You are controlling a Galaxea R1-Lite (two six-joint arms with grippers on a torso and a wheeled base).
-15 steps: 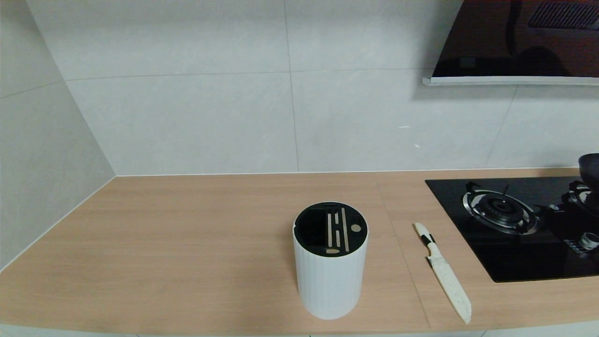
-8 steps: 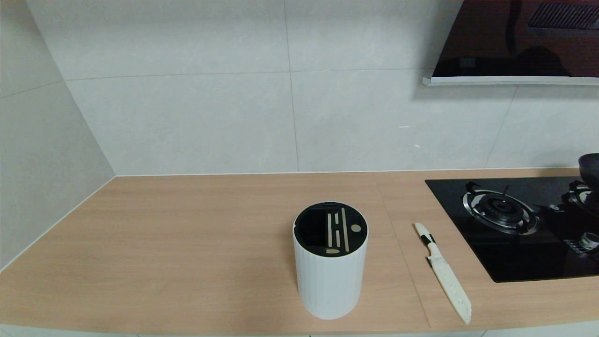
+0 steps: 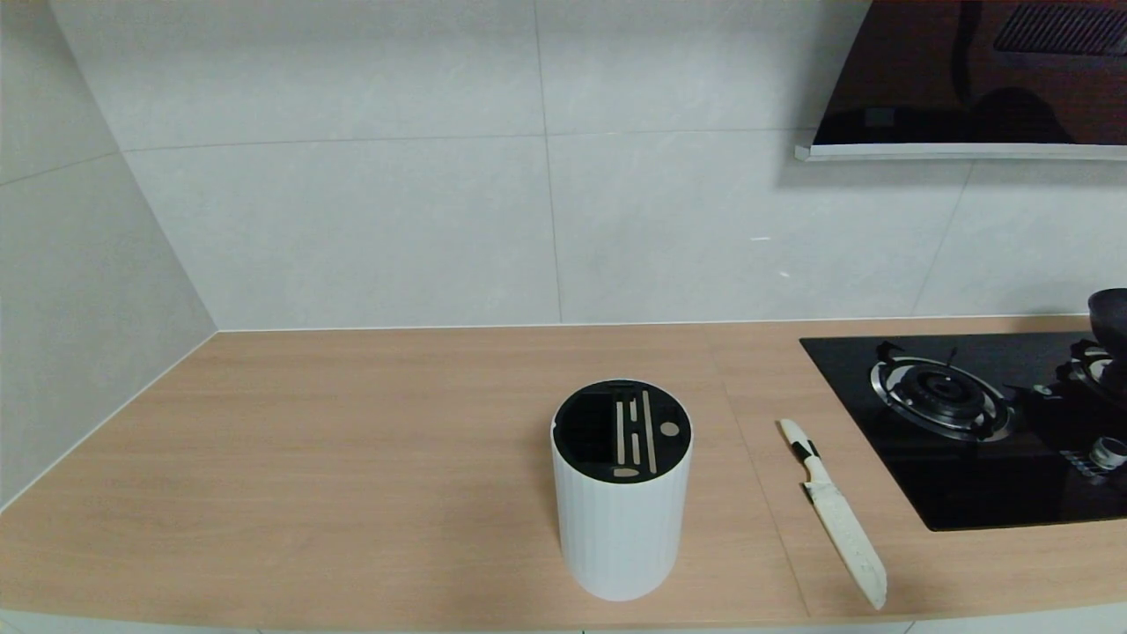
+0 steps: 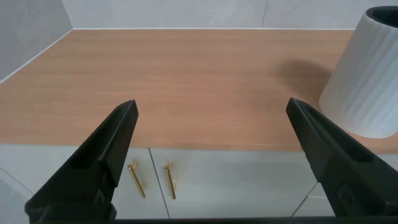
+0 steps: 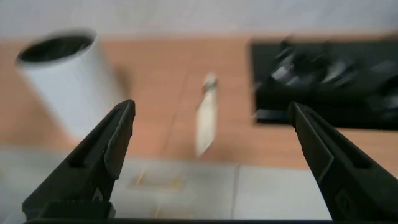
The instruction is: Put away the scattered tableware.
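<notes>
A knife point(image 3: 832, 511) is lying flat on the counter point(image 3: 352, 458) between the white holder point(image 3: 622, 519) and the hob point(image 3: 968, 423), touching neither; its long axis is running back to front, handle toward the wall, tip pointing at the front edge and slightly right; the left gripper point(image 4: 211, 109) and right gripper point(image 5: 211, 109) are hanging wide open, holding nothing; knife and holder are lying exactly as a second ago.

You have the holder point(image 3: 622, 502) standing on the counter point(image 3: 352, 440), beyond your left gripper point(image 4: 211, 107) and to its right. The knife point(image 3: 832, 515) lies on the counter beyond your right gripper point(image 5: 211, 107), between the holder on its left and the stove point(image 3: 960, 480) on its right.
</notes>
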